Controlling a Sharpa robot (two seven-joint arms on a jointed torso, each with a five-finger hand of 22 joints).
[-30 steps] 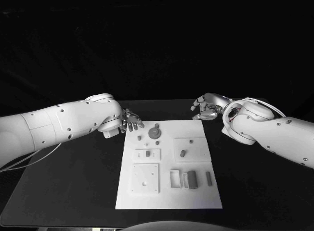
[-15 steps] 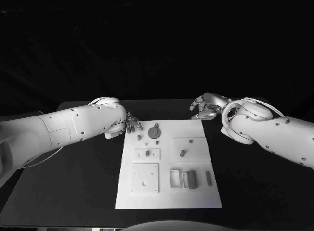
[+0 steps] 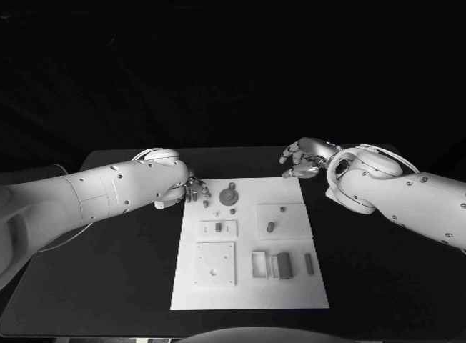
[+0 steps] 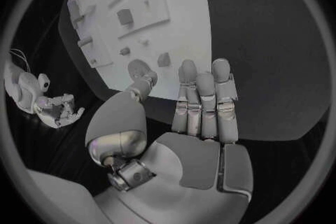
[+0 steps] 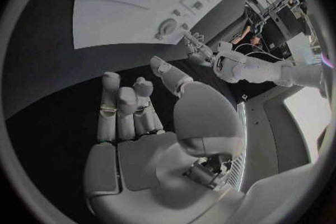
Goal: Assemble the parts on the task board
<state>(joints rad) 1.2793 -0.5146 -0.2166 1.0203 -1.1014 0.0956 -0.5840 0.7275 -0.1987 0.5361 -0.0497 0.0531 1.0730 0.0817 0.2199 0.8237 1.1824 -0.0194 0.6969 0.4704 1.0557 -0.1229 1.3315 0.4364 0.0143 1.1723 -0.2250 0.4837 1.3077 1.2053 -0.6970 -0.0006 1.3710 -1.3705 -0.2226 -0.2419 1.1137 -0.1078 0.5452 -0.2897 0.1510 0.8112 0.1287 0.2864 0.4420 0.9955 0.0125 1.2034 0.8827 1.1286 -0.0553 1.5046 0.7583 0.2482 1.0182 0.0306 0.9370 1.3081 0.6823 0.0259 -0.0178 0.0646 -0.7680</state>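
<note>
Two robot hands hung near the far corners of the board, and neither held anything. The left robot hand sat just beside the board's far left corner, its fingers straight and laid side by side with the thumb set a little apart, palm empty. The right robot hand hovered over the dark desk just off the far right corner, fingers loosely together and bare of any part. On the board the grey parts lay spread about: a round disc near the far edge, close to the left robot hand, a small peg on the raised square at the middle right, a small block on a plate at the middle left, and a dark bar with a slimmer piece beside it near the front. By my judgement the work stood at its opening step, a reach toward a first part, with nothing yet lifted. Likely the left robot hand was set to take one of the pieces near the disc; that would call for lowering over it, spreading thumb and fingers round it, and pinching without nudging its neighbours. Which part was meant could not be told.
</note>
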